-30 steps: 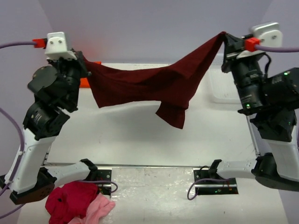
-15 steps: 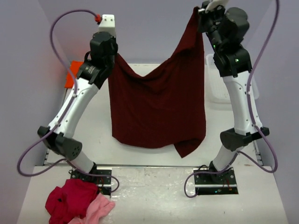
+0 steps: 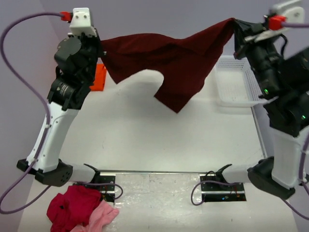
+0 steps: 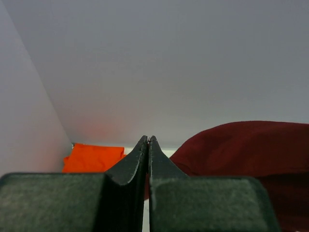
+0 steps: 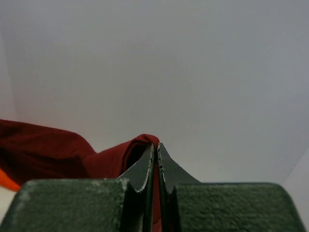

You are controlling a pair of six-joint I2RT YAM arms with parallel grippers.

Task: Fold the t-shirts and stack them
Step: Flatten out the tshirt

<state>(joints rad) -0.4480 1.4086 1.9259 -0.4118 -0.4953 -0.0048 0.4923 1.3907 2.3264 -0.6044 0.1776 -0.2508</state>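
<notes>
The dark maroon t-shirt hangs stretched in the air between both arms, above the far half of the table. My left gripper is shut on its left corner; in the left wrist view the cloth bulges to the right of the closed fingers. My right gripper is shut on its right corner; in the right wrist view the cloth runs out leftward from between the fingers. The orange t-shirt lies folded at the table's far left, mostly hidden behind the left arm, and shows in the left wrist view.
A white mesh basket stands at the far right of the table. A crimson-red garment and a light pink garment lie heaped in front of the left arm's base. Lilac walls enclose the back and sides.
Both arms have moved but are still raised high. The maroon t-shirt has gone from hanging long and flat to being stretched sideways and bunched between the grippers.
</notes>
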